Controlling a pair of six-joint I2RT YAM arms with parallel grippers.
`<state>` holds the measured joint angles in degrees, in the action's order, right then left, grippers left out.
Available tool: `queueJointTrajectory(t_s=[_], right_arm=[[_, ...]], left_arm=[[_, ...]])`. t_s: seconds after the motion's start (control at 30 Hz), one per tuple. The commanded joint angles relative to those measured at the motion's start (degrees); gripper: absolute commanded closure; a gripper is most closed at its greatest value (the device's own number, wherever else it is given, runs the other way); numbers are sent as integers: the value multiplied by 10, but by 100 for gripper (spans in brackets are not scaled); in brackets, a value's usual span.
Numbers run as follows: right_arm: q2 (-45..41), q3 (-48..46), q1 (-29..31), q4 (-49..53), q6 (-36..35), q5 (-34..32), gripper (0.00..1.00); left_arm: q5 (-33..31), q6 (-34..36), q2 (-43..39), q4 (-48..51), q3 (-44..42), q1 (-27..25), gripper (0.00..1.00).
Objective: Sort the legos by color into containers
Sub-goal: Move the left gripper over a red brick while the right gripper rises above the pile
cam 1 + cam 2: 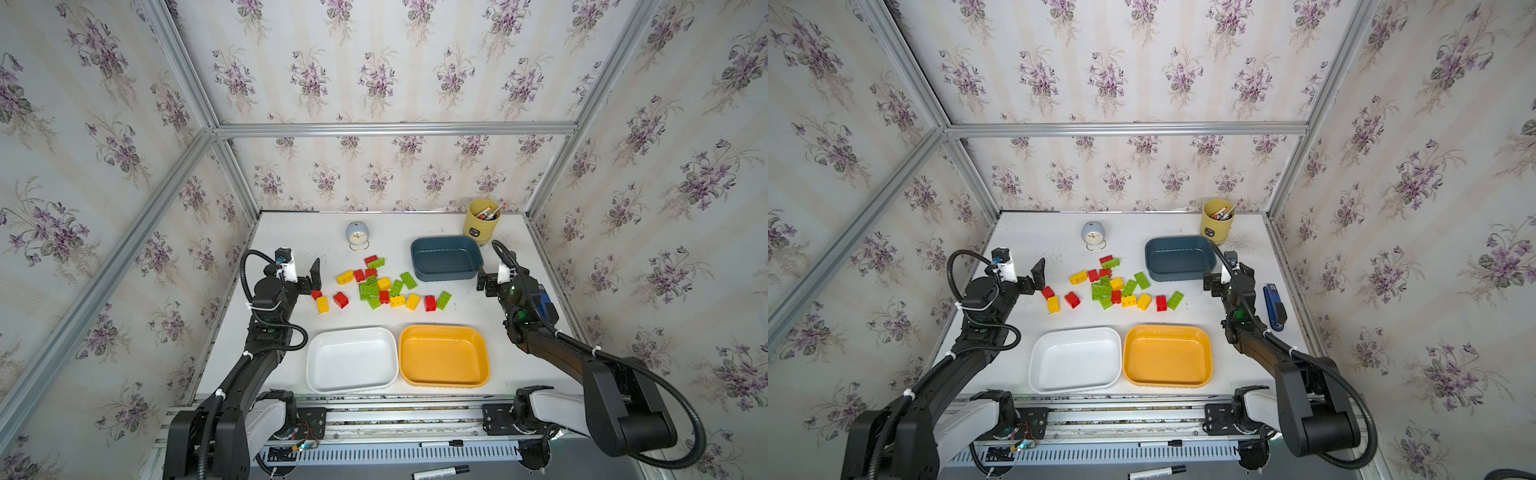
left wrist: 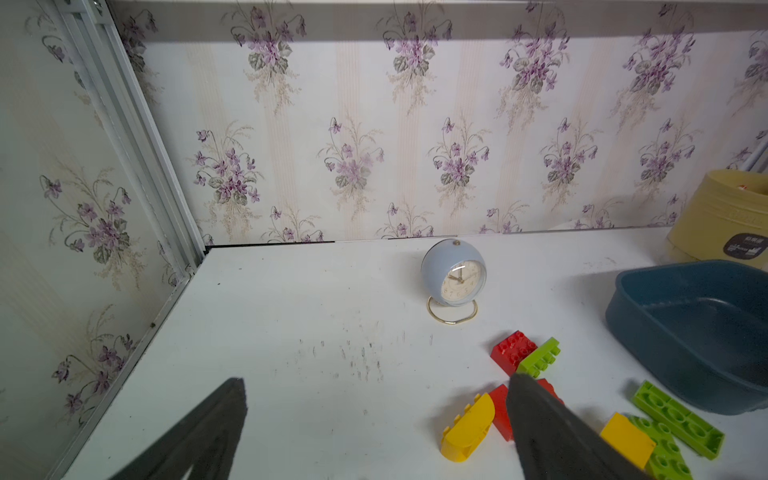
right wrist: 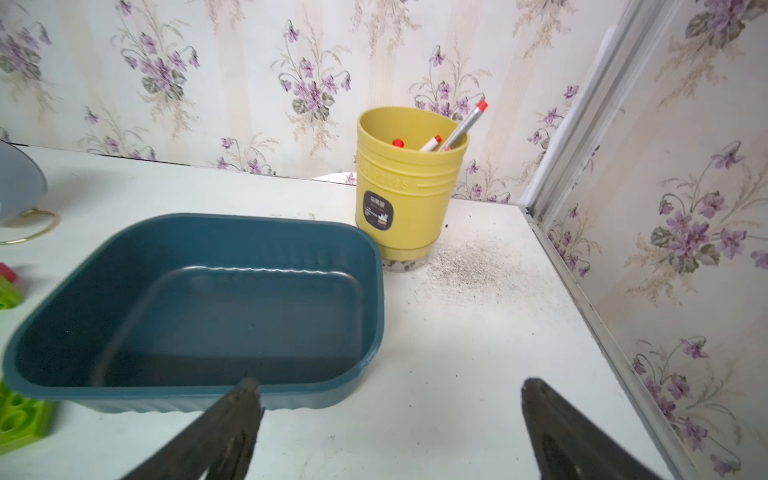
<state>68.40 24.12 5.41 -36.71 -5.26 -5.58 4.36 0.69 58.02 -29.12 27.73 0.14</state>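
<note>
Sorting is not yet underway, by the look of it: the legos are lying scattered mid-worktop, while the white tray at their 7 o'clock, the orange-yellow tray at 5 o'clock and the teal tray at 1 o'clock are all sitting empty. The left claw is hovering at the pile's 9 o'clock, jaws spread wide and gripping nothing. The right claw is hovering likewise at 3 o'clock, beside the teal tray. Judgement: a first pick is pending. I am favouring outliers first, starting with the small red brick just beside the left claw: descending straight, closing across its smooth side walls, and leaving the touching central cluster until neighbours are cleared.
</note>
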Motion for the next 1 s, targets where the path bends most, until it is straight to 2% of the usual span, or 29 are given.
queueJointTrajectory(t_s=[0.0, 0.23, 0.4, 0.67, 0.83, 0.97], right_arm=[[-33, 28, 0, 87, -11, 58, 0], [-93, 79, 0, 227, -7, 142, 0], [-112, 117, 1, 327, 4, 212, 0], [-114, 173, 1, 466, 19, 301, 0], [-110, 202, 1, 538, 27, 362, 0], [-104, 228, 1, 586, 39, 417, 0]], left_arm=[[-1, -21, -14, 137, 49, -1, 1], [-8, -66, -26, 315, 147, -8, 1], [-26, -124, -16, 426, 197, -13, 1], [15, -173, 23, 572, 259, -20, 1], [-4, -208, 36, 618, 271, -28, 1], [-31, -264, 58, 635, 270, -35, 1]])
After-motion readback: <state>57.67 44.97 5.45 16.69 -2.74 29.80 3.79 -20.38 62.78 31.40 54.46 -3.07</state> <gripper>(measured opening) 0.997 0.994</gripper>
